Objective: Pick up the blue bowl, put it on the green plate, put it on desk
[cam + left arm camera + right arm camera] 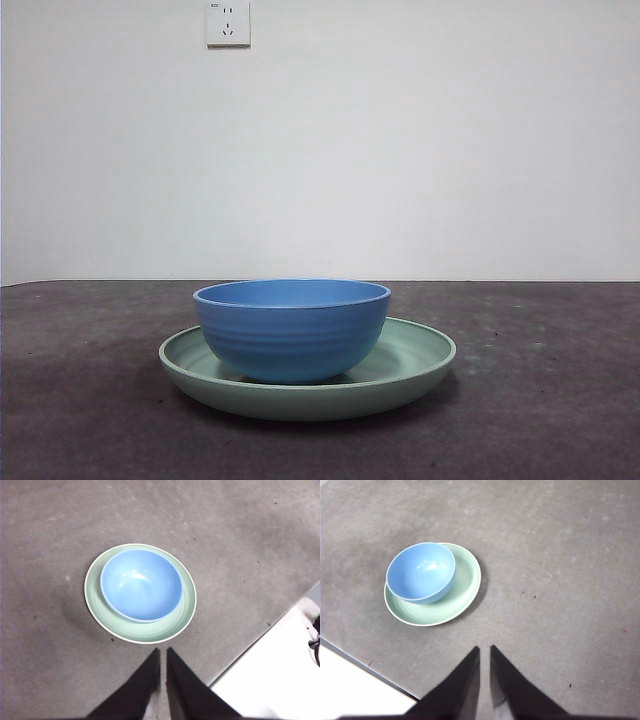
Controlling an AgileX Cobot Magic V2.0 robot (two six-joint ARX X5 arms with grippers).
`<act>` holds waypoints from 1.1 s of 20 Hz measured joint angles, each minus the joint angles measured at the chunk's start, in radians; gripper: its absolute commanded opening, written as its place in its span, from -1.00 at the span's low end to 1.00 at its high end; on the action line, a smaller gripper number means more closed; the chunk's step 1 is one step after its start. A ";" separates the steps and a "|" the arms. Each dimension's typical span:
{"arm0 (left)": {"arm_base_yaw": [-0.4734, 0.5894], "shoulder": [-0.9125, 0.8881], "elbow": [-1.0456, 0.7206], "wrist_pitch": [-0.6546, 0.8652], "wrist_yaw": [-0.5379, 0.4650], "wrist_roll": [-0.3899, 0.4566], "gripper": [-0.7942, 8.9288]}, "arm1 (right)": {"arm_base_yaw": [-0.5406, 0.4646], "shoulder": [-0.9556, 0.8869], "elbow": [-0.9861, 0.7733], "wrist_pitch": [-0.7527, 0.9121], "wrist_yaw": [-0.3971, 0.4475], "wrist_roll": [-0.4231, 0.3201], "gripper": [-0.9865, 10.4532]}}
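- Matte blue, ridged on the outside: the blue bowl (291, 329) sits upright inside the green plate (420, 357), off-centre toward one rim, and holds nothing.
- You can expect it to be light and rigid; the ridged wall should give some friction, but the rim is the obvious place to pinch, one jaw inside and one outside.
- The plate is shallow, wider than the bowl, flat on the bench (80, 420), carrying only the bowl.
- Your left gripper (163, 652) hangs above the bench near the plate's edge, jaws nearly together, holding nothing.
- Your right gripper (484, 651) hovers farther off, jaws likewise almost closed and empty.
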State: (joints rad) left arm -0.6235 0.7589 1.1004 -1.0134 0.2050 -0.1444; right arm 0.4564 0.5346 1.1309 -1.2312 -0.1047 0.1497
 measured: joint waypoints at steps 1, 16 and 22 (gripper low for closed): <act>0.000 0.000 0.000 0.000 0.000 0.000 -0.81 | 0.000 0.000 0.000 0.000 0.000 0.000 -0.79; 0.140 -0.048 -0.010 0.019 0.001 0.000 -0.81 | 0.000 0.000 0.000 0.000 0.000 0.000 -0.79; 0.393 -0.246 -0.363 0.557 0.000 -0.005 -0.81 | 0.000 0.000 0.000 0.000 0.000 0.000 -0.79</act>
State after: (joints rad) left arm -0.2310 0.5133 0.7372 -0.4564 0.2054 -0.1490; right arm 0.4564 0.5346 1.1309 -1.2312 -0.1047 0.1497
